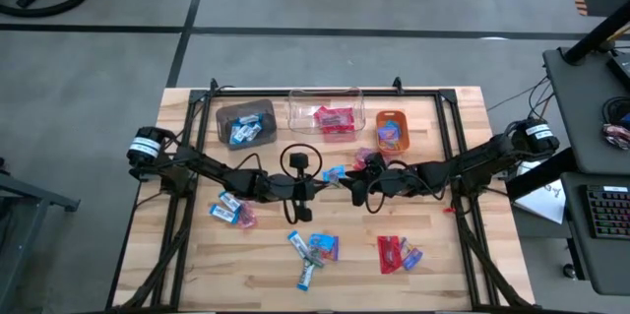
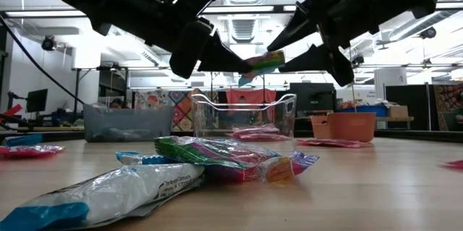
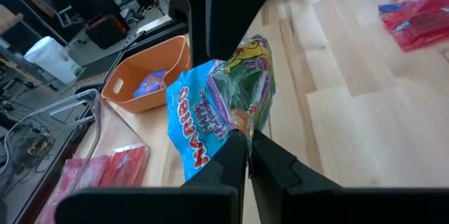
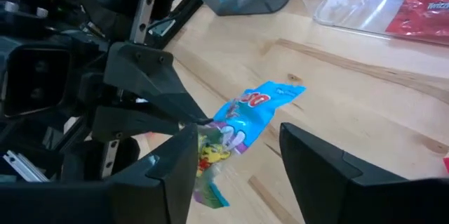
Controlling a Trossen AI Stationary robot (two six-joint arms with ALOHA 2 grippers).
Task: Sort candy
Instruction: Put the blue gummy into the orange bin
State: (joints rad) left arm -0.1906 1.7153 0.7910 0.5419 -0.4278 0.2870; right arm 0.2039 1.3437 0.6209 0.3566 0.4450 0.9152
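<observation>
My left gripper hangs above the table's middle, shut on a green-and-purple candy packet. The packet's blue-and-white part runs from the same fingertips. My right gripper faces it from the right, open, with its fingers close on either side of the green packet. Loose candy lies on the table in four groups, among them blue and pink, blue and red. My left gripper pinches the green-and-purple packet by its near end between its two fingertips. The fingers lie roughly level, coming from the table's left. The packet is lifted clear of the table.
Three bins stand in a row at the far side: a dark grey one with blue candy, a clear one with red candy, and an orange one with pink candy. A dark metal frame borders the table.
</observation>
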